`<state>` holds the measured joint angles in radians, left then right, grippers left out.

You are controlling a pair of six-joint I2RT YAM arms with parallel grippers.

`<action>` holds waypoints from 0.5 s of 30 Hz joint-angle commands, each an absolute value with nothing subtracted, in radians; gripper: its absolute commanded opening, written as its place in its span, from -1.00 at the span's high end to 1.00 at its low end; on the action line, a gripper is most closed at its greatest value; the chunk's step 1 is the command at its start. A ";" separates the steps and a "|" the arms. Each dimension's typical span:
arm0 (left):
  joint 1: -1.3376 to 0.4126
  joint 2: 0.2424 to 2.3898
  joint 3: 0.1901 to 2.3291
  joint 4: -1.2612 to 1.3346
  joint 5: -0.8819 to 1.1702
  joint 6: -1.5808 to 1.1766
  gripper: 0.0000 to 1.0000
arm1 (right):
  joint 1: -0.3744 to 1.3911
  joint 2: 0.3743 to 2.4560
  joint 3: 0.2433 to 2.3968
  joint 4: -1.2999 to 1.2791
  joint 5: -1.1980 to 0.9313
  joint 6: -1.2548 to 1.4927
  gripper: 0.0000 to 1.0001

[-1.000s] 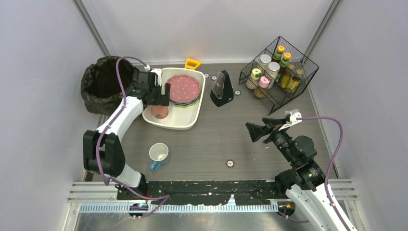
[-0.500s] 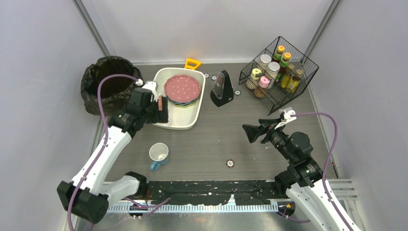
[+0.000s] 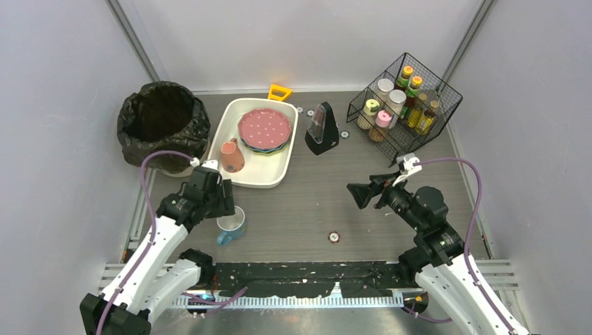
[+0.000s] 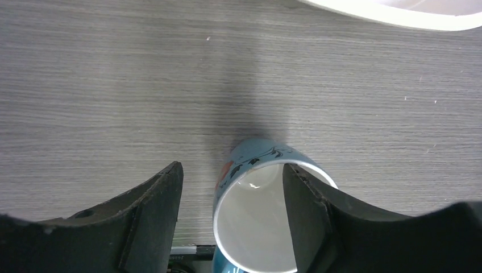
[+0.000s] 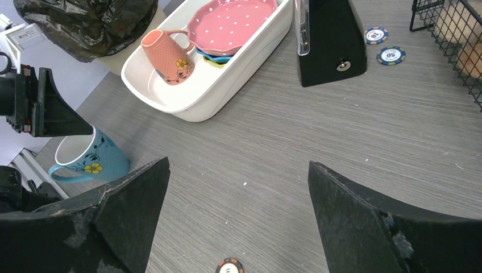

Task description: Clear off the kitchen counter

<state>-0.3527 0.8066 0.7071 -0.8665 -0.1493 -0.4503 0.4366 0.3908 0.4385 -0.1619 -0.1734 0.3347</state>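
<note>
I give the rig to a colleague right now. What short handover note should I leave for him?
Left gripper: open, low over the blue mug, not gripping it.
Right gripper: open, empty, above the kitchen counter.
Done: pink mug and stacked plates are in the white tub.
To do: blue mug, poker chips and black metronome are on the counter.

Count: 2 mugs – blue mug [image 3: 230, 223], pink mug [image 3: 232, 156]; 1 white tub [image 3: 274, 178]; 1 plate stack [image 3: 264, 129]; 1 bin bag [image 3: 162, 125]; 1 wire basket [image 3: 412, 143]; poker chips [image 3: 334, 237]: at least 4.
</note>
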 commanded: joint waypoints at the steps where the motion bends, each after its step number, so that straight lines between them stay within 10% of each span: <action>1: -0.354 0.830 0.690 -0.835 -0.145 -0.491 -0.26 | 0.437 0.414 0.473 -0.117 -0.208 0.336 -0.94; 15: -0.356 0.859 0.646 -0.733 -0.005 -0.517 0.65 | 0.438 0.516 0.466 -0.035 -0.288 0.393 -0.99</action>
<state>-0.3527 0.8631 0.6456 -0.8272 -0.0689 -0.4896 0.4366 0.4717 0.4389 -0.1261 -0.2386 0.3519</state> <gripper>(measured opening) 0.258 0.988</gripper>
